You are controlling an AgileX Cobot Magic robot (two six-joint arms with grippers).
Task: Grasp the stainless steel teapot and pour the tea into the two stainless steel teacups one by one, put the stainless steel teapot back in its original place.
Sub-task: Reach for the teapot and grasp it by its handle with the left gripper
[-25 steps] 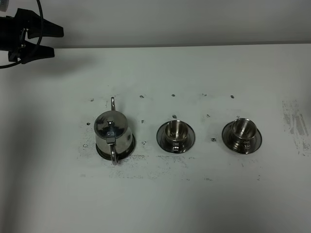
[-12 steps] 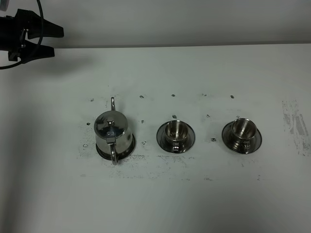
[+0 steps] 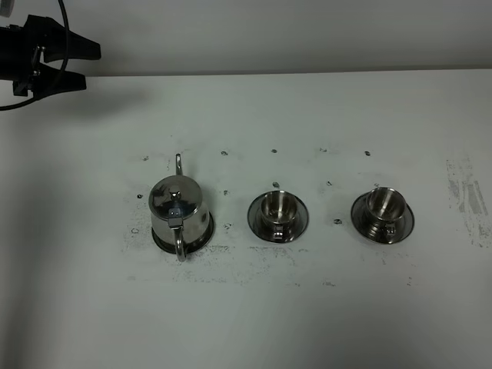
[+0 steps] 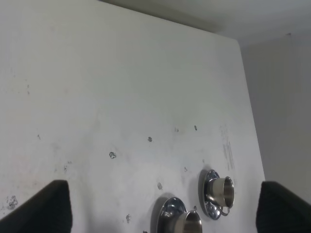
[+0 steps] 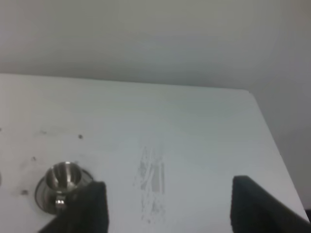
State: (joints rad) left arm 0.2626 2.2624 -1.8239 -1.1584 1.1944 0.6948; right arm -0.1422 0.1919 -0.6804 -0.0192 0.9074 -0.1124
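The stainless steel teapot (image 3: pixel 178 206) stands upright on its round saucer (image 3: pixel 206 232), left of centre, spout pointing to the far side and loop handle to the near side. Two steel teacups, the middle one (image 3: pixel 277 207) and the right one (image 3: pixel 383 203), sit on their saucers to its right. My left gripper (image 3: pixel 91 67) is open and empty at the far left corner, well away from the teapot. Its wrist view shows its open gripper (image 4: pixel 163 185) and both cups (image 4: pixel 222 189) (image 4: pixel 192 222). My right gripper (image 5: pixel 170 183) is open and empty, with the right cup (image 5: pixel 62 177) beside it; it is out of the exterior view.
The white table (image 3: pixel 246 307) carries small dark marks around the tea set and a scuffed patch (image 3: pixel 467 196) near the right edge. A black cable (image 3: pixel 63 23) hangs over the left arm.
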